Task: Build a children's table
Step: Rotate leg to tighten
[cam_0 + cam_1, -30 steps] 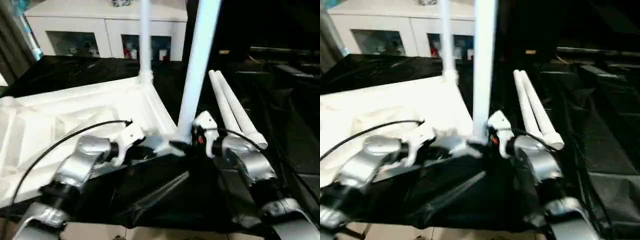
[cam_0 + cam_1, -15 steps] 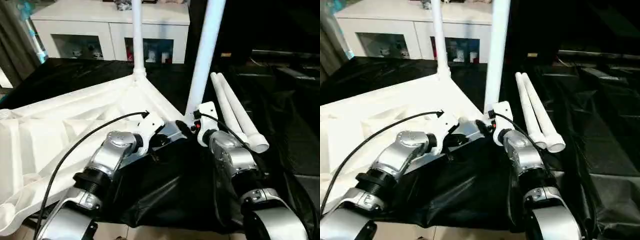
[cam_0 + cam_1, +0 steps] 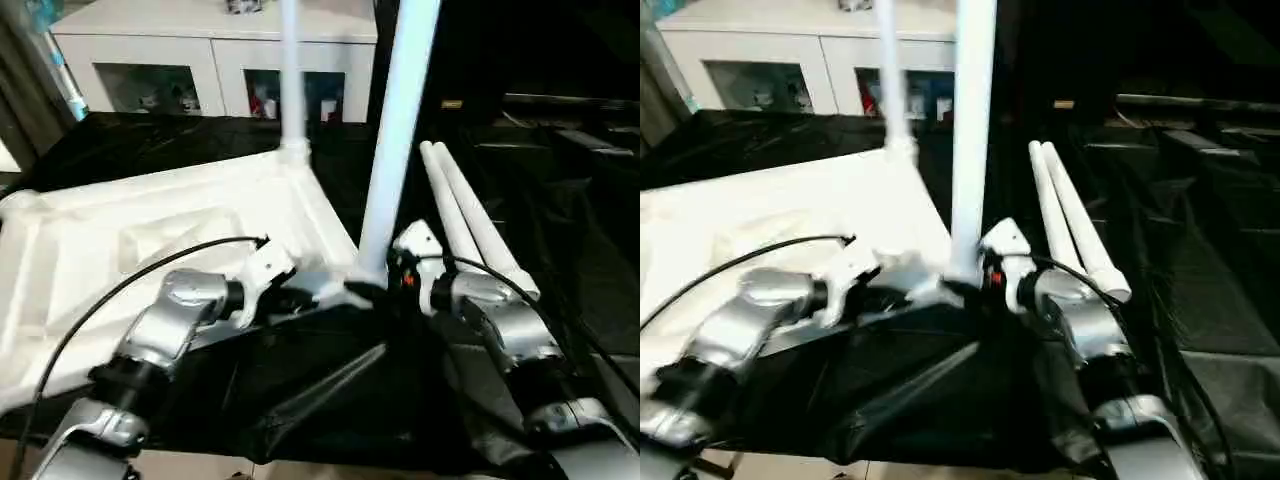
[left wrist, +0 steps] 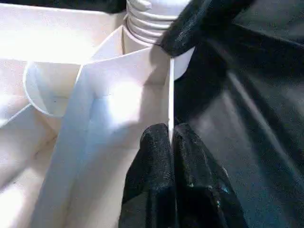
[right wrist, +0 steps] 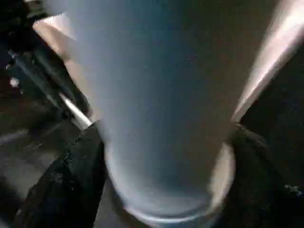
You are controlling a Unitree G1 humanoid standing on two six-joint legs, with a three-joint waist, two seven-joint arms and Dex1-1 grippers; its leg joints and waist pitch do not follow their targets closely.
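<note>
The children's table [image 3: 150,230] lies upside down on the black-draped surface [image 3: 560,260]. The left gripper [image 4: 172,142] pinches its corner wall; the right gripper [image 5: 161,190] straddles the near leg [image 3: 392,140], likely screwing it in. Next: regrip, twist again.

A black sheet [image 3: 330,400] covers my worktop, wrinkled and glossy where light catches it. Beyond it stands a white cabinet [image 3: 215,45] with glass-fronted compartments [image 3: 140,88] holding small colourful items too blurred to identify. To its right the room is dark. A strip of pale floor [image 3: 200,470] shows nearest me.
</note>
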